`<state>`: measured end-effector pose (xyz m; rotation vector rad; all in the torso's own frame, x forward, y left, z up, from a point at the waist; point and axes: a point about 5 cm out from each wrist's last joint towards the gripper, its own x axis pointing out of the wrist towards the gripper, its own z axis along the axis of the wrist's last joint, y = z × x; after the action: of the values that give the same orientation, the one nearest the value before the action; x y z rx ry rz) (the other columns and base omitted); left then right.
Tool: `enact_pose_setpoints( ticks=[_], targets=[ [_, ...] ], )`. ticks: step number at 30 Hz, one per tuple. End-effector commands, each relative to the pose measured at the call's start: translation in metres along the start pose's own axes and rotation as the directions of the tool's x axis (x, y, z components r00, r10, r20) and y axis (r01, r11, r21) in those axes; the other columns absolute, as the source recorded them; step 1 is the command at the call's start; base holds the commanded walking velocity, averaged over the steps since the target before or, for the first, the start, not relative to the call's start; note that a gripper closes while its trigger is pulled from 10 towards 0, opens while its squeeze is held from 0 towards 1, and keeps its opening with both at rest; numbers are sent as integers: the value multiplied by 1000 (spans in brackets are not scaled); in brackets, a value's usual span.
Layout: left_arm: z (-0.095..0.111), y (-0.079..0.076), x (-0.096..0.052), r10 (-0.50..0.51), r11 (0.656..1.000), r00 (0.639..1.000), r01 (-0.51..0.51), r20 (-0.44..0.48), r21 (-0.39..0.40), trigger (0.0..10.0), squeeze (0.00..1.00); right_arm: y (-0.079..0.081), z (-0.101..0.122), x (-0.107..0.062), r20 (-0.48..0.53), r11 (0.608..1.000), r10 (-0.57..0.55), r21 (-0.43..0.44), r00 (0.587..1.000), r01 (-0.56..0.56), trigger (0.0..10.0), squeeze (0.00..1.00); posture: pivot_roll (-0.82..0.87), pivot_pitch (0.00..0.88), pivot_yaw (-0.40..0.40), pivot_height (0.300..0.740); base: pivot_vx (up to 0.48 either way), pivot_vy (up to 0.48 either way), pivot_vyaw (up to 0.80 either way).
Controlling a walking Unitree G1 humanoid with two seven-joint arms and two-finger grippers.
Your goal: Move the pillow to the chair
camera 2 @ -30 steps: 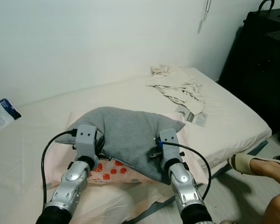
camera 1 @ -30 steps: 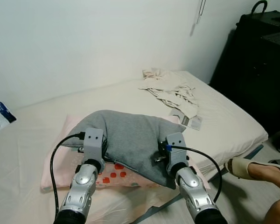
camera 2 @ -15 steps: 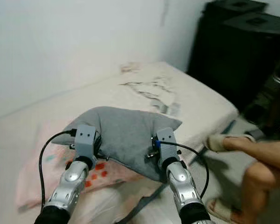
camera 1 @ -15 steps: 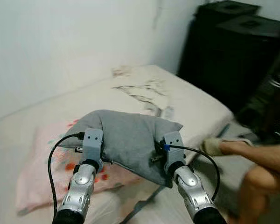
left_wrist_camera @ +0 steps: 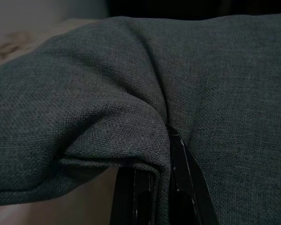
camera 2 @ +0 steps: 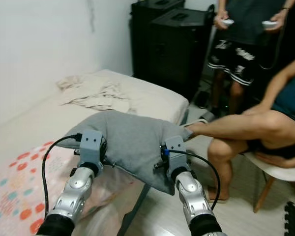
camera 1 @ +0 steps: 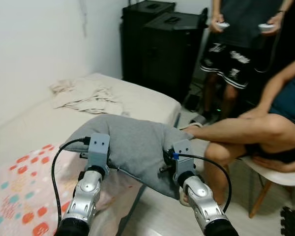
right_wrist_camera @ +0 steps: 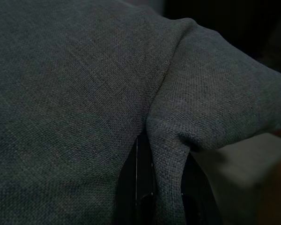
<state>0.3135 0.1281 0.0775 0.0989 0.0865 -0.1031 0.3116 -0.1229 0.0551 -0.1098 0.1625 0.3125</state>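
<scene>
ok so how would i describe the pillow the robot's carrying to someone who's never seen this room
Start at the bed along the white wall; just off its near edge the two silver arms reach forward. The grey pillow hangs between them, with the left end effector and right end effector each pinching a fold. It is plain woven grey, unlike the pink spotted bedding below and the crumpled cream cloth behind.

both arms raised forward, left gripper [left_wrist_camera: 152,187] and right gripper [right_wrist_camera: 161,187] — each clamped
</scene>
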Motion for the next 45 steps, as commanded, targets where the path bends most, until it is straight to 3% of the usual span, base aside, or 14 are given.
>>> enact_pose_setpoints(
  ticks=[1,9,17,29,38,45],
  targets=[
    [2,-2,1,-17,999,1000,17,8,30,10000,0,9,10,6,37,999,34,-36,999,-32,10000,0,23,71,4,740,0,0,-800],
    [4,-1,3,-14,999,1000,14,10,31,10000,0,5,10,5,40,999,1,41,999,-2,10000,0,22,64,15,740,0,0,-800],
    [7,-2,5,-24,999,1000,24,15,32,10000,0,2,12,5,42,997,-36,63,998,33,10000,0,16,56,24,740,0,0,-800],
    [10,-8,8,-55,998,998,55,21,26,10000,0,1,12,4,57,999,-51,7,997,51,10000,0,7,36,45,740,0,0,-800],
    [12,-11,8,-67,997,997,66,30,34,10000,0,0,11,3,46,998,-62,24,997,61,10000,0,9,34,46,740,0,0,-800],
    [11,-10,8,-64,997,997,63,30,36,10000,0,0,8,4,8,991,-65,121,998,64,10000,0,9,33,48,740,0,0,-800]
  ],
)
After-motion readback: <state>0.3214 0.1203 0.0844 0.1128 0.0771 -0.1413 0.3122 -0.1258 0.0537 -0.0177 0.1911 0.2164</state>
